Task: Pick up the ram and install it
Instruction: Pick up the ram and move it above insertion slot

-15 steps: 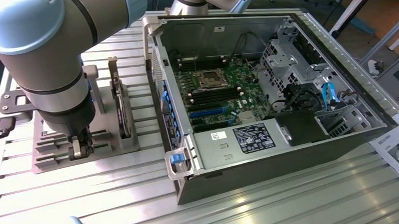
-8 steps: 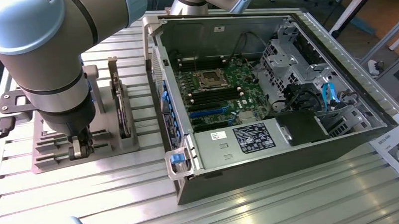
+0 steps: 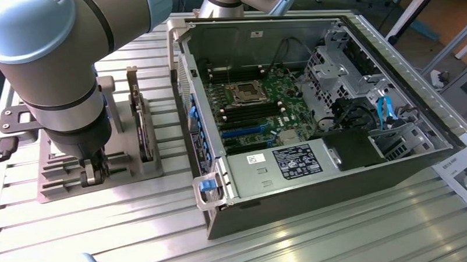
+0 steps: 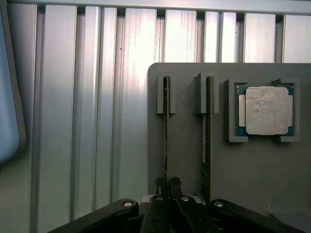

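Gripper is down at the gray holder, its two black fingertips closing in on either side of the ram - pinched on the stick with no gap I can see on either side. The ram stands on edge in its narrow slot in the holder, not lifted out. Second stick stands on edge in the parallel slot just beside it, untouched. The square silver processor chip lies flat in its own recess on the far side of the second stick. The holder rests on the ribbed aluminium table. In the exterior view the arm comes down on the exterior view's left, with the gripper low over the holder. A dark expansion card stands upright in the same holder, near the gripper. To the exterior view's right lies the open computer case, side panel off - green motherboard exposed, CPU socket near its middle. The case is well apart from the gripper.
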`<control>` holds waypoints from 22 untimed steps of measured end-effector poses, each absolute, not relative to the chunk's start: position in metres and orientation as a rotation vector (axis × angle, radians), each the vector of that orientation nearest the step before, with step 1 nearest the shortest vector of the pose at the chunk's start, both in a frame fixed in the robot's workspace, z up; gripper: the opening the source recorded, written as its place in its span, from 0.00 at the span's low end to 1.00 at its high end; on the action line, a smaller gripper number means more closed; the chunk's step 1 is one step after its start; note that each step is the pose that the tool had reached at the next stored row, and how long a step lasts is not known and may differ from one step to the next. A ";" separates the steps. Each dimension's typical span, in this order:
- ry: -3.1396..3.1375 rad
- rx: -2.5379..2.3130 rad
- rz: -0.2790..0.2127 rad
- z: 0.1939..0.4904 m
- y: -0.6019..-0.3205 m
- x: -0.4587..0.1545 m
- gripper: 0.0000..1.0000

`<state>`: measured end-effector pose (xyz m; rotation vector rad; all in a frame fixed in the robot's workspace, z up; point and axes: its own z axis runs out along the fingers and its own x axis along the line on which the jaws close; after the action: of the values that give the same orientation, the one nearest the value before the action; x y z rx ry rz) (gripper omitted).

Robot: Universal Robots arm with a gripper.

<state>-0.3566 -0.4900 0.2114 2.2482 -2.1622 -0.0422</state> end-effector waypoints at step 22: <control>-2.162 2.248 -0.043 0.221 -0.490 -0.356 0.12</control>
<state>-0.3564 -0.4900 0.2214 2.2480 -2.1620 -0.0425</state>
